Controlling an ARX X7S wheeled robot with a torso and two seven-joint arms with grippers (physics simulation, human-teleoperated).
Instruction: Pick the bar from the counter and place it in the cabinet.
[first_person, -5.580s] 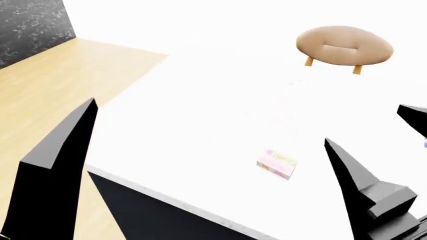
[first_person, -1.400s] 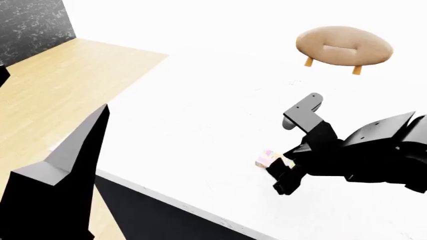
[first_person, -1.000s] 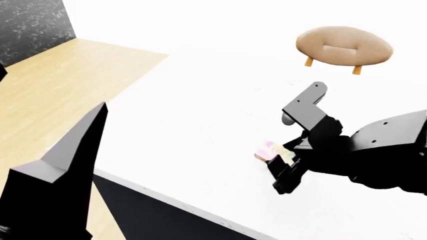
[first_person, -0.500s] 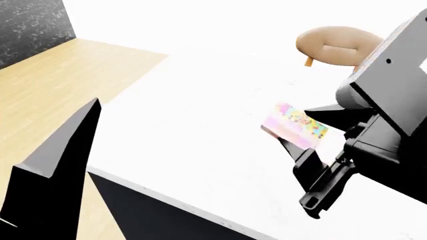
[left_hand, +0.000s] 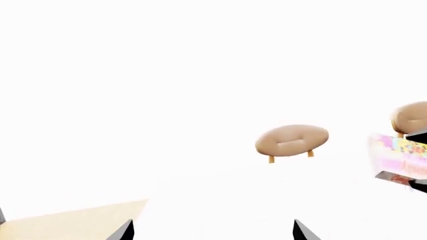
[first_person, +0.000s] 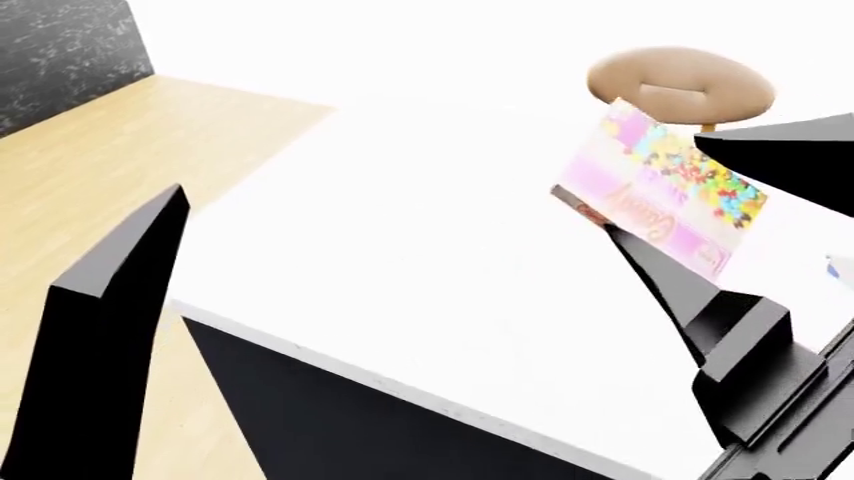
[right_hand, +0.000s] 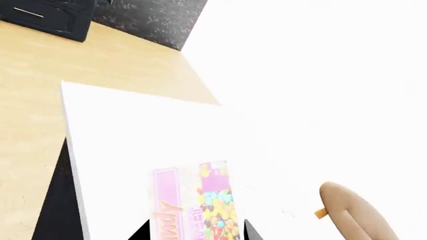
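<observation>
holding the bar (first_person: 663, 188) up off the counter (first_person: 400, 270), we've got it tilted, long axis running from upper left down to lower right in the head view, printed face toward us. our right gripper (first_person: 714, 210) pinches its lower end. left gripper (left_hand: 210, 231) fingers spread, holding nothing. tan stool (first_person: 681, 88) sits beyond.

bar (first_person: 663, 187) in right claw (first_person: 694, 200), above counter (first_person: 400, 270) | stool (first_person: 681, 88) behind | floor (first_person: 94, 170) left
</observation>
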